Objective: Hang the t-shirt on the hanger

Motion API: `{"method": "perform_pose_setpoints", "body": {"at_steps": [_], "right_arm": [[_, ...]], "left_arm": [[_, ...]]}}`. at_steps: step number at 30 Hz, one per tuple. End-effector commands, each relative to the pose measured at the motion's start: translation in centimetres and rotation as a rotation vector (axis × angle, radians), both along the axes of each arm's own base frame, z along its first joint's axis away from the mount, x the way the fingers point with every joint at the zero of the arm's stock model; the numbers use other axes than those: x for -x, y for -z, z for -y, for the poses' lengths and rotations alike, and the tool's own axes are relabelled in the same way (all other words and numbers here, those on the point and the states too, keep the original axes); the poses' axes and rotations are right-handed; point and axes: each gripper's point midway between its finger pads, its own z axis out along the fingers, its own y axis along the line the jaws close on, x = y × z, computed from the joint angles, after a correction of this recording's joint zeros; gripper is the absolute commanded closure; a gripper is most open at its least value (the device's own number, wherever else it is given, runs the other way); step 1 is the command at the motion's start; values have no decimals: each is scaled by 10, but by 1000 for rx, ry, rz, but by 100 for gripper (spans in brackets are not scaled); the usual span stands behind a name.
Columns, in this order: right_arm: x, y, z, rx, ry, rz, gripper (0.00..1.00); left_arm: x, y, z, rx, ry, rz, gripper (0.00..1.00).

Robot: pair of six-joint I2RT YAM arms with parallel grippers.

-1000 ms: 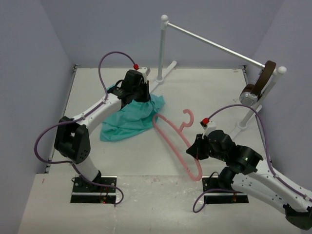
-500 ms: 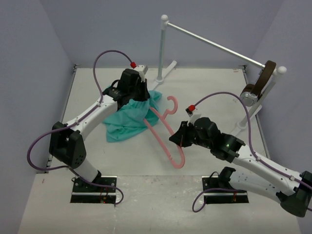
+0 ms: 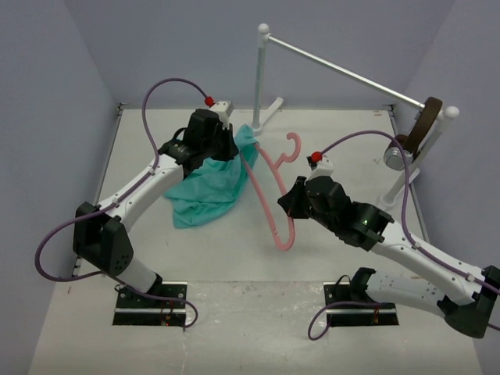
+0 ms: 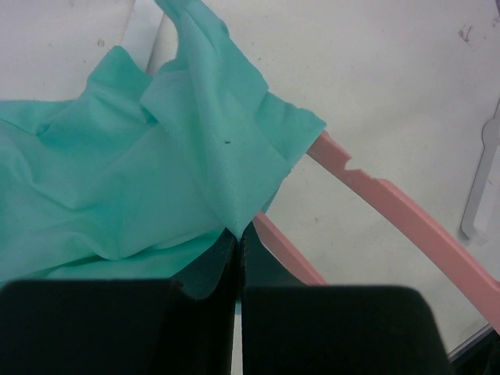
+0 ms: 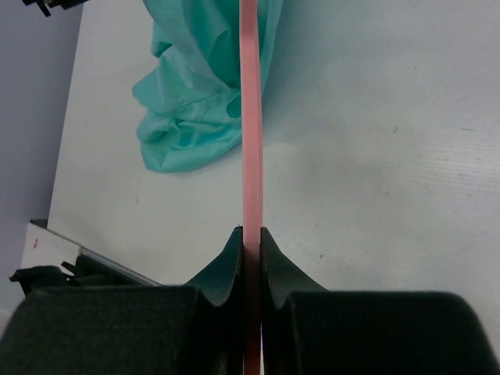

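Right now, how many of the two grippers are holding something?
2. The left gripper is shut on a fold of the t-shirt, just left of the middle; the right gripper is shut on a bar of the hanger, near the middle.

From above we cannot see the fingertips of the left gripper, buried under its own black body where the teal soft fabric t-shirt meets the thin pink plastic hanger. Our left wrist view cuts that hanger at the right edge, our right wrist view at the top edge.
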Motion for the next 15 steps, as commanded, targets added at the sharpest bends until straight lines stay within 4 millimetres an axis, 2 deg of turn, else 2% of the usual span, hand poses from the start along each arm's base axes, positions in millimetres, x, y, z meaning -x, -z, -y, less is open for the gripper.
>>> {"method": "perform_pose_setpoints", "body": {"at_steps": [1,7,10,12,13,15], "right_arm": [[-20,-2,11,81,107,36,100],[-33,-42,-29,-89,15,148,100],[-26,-59,-67,-167,-176,215,100],[-24,-59,-79,-189,-235,240,100],[-23,-58,-83,-195,-254,248,100],[-18,-53,-88,-192,-293,229,100]], "left_arm": [[-1,-35,-5,50,-23,66,100],[13,-55,4,120,44,95,100],[19,-82,-1,127,49,147,100],[21,-94,-9,101,31,163,100],[21,-106,-14,90,20,193,100],[19,-116,-29,35,-30,213,100]]}}
